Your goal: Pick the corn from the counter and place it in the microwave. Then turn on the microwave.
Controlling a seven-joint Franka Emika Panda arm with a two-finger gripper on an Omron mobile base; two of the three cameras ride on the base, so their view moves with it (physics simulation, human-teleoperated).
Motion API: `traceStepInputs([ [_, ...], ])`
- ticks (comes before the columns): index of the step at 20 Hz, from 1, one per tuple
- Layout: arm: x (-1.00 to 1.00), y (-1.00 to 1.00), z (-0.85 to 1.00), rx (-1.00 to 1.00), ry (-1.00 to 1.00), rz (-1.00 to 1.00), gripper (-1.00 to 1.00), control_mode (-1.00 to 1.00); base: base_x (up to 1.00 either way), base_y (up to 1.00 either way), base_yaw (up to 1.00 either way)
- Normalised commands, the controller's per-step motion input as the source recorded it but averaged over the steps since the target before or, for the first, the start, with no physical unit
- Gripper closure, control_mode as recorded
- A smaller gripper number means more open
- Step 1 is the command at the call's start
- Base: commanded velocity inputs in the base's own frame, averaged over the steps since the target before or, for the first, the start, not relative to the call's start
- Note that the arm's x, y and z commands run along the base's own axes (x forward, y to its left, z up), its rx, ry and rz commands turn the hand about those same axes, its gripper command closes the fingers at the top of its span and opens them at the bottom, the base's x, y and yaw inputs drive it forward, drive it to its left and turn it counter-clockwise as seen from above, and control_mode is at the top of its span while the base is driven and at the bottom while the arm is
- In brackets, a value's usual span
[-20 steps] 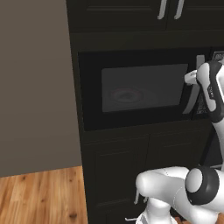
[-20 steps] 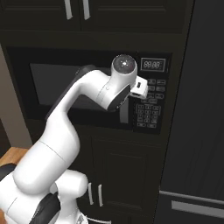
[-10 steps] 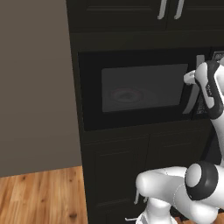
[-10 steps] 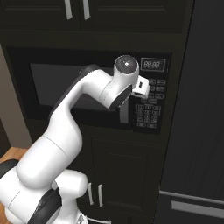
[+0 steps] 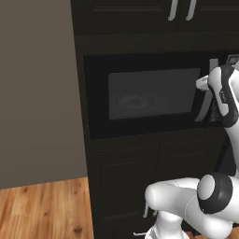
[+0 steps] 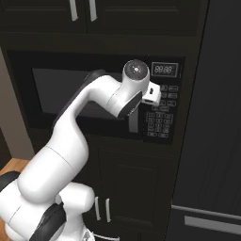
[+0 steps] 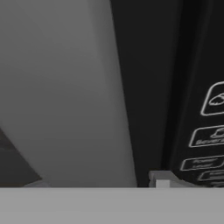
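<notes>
We see the gripper (image 6: 151,96) up against the microwave (image 5: 140,95), at the seam between door handle and keypad. In the hand view the curved silver door handle (image 7: 74,92) looms right in front of the hand, with keypad buttons (image 7: 212,131) off to one side of it. One pale finger tip (image 7: 159,178) pokes up at the bottom, next to the handle; we cannot tell how wide the jaws stand or whether they have hold of the handle. In the right base view the hand sits just beside the keypad (image 6: 161,113), below the display (image 6: 164,69), and the forearm crosses the door window. In the left base view the wrist covers the upper part of the handle (image 5: 204,100). The microwave door is closed. The red-ringed turntable plate (image 5: 135,100) shows faintly through the grey window; we cannot make out the corn on it. Dark cabinet doors (image 6: 127,188) sit below the microwave.
</notes>
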Motion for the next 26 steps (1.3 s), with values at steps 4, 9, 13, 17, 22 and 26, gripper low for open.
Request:
traceStepInputs([
  [4,-0.10,0.10,-0.10,0.00,0.00,0.00,1.00,-1.00,0.00,0.00,0.00],
  [9,-0.18,0.17,-0.08,0.00,-0.04,0.01,1.00,-1.00,0.00,0.00,0.00],
  [13,-0.31,0.14,-0.05,0.00,-0.07,0.03,1.00,-1.00,0.00,0.00,0.00],
  [17,-0.44,0.07,-0.01,0.03,-0.12,0.04,1.00,-1.00,0.00,0.00,0.00],
  [22,-0.49,0.01,0.00,0.04,-0.04,0.03,1.00,-1.00,0.00,0.00,0.00],
  [26,-0.48,0.00,0.01,0.07,0.00,0.03,1.00,-1.00,0.00,0.00,0.00],
])
